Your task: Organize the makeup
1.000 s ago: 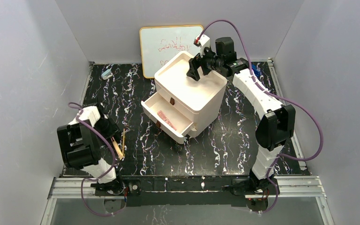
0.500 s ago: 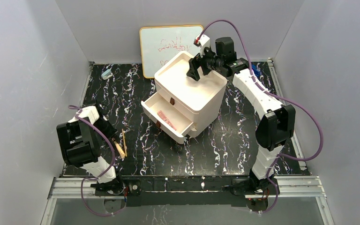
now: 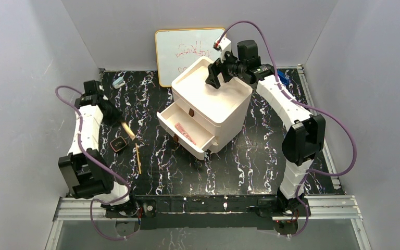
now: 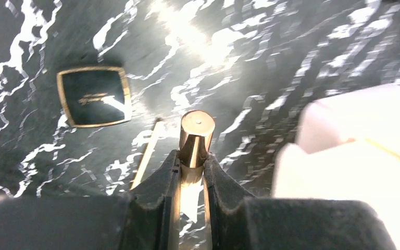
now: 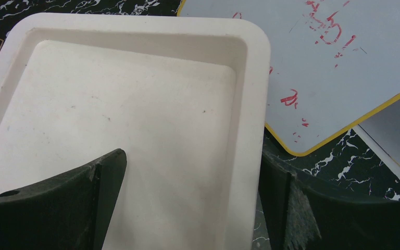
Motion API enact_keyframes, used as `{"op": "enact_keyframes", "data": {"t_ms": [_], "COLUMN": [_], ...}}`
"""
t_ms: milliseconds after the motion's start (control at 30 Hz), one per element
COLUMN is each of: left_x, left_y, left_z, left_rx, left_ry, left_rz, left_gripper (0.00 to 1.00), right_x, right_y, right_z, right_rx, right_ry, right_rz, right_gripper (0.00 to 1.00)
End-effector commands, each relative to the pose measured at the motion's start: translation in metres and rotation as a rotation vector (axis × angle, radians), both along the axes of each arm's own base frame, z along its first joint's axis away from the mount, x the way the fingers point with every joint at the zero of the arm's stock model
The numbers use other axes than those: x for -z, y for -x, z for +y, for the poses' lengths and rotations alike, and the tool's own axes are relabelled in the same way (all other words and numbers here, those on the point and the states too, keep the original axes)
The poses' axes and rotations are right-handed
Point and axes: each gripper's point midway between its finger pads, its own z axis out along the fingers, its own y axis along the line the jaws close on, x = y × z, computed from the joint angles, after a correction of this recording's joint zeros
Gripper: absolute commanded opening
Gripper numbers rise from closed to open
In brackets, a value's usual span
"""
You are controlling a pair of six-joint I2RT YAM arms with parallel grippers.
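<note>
Clenched in left gripper (image 4: 192, 162), centre frame: shiny gold cylinder. Likely light, rigid, slippery; safest pinched mid-length. Spread wide, empty: right gripper (image 5: 192, 182).

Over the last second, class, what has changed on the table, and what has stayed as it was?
The left gripper closed on a shiny gold cylinder and lifted it away from the near edge, uncovering the dark compact. The thin stick stayed on the table. The right gripper stayed open over the organizer, whose drawer stayed open with the pink palette inside.
</note>
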Motion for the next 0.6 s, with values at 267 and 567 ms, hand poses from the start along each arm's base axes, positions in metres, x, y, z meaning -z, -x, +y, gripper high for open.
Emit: {"op": "enact_keyframes", "data": {"t_ms": [267,567], "left_x": [-0.115,-0.133], "left_y": [-0.044,-0.065], "left_z": [-0.134,-0.219], "left_rx": [0.003,0.043], "left_ry": [0.247,0.408], "left_rz": [-0.346,-0.429], "left_gripper": [0.0,0.0], "right_x": [0.114,0.111], "right_y": [0.047,0.049], "right_z": [-0.007,-0.009], "right_rx": [0.003,0.009], "right_ry": [0.156,0.16], "right_rz": [0.406,0.397], "right_gripper": [1.0,1.0]}}
